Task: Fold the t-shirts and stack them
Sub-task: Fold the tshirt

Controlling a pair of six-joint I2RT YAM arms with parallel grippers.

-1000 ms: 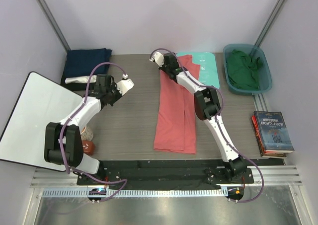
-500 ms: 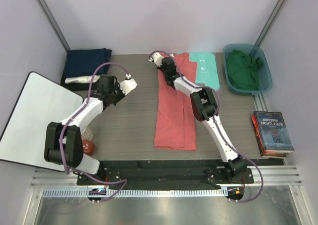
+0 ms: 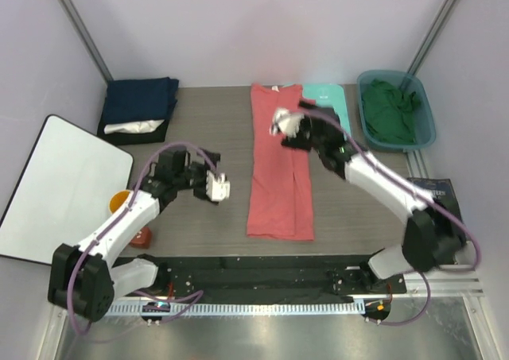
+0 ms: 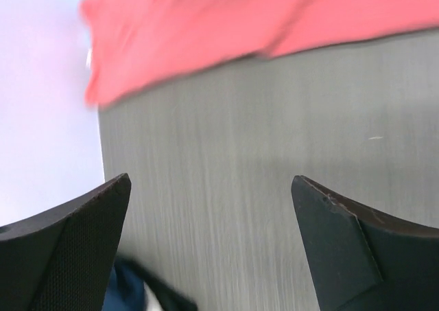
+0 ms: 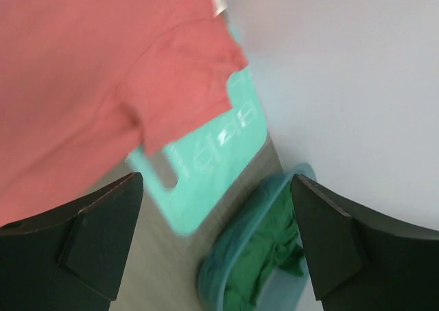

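A coral-red t-shirt (image 3: pixel 278 177) lies on the table as a long narrow strip, collar end at the back. My right gripper (image 3: pixel 290 126) hovers open over its upper part with nothing between the fingers. In the right wrist view my right gripper (image 5: pixel 218 177) frames the teal bin and part of the mint-green board. My left gripper (image 3: pixel 215 187) stands open over bare table, left of the shirt. The left wrist view shows my left gripper (image 4: pixel 211 180) empty, the coral-red t-shirt (image 4: pixel 206 29) beyond it. Folded navy blue t-shirts (image 3: pixel 141 102) with a white one (image 3: pixel 131 127) sit at the back left. A dark green t-shirt (image 3: pixel 388 110) lies crumpled in a bin.
The teal bin (image 3: pixel 428 114) stands at the back right. A mint-green board (image 3: pixel 332 110) lies beside the shirt's top. Books (image 3: pixel 440 195) sit at the right edge, partly behind my right arm. A white panel (image 3: pixel 56 185), an orange cup (image 3: pixel 119 202) and a red-brown object (image 3: pixel 141 235) are on the left.
Both grippers have opened. The right one has let go of the shirt's top and drawn back toward me. The left arm has swung nearer and rightward. The shirt now lies straighter.
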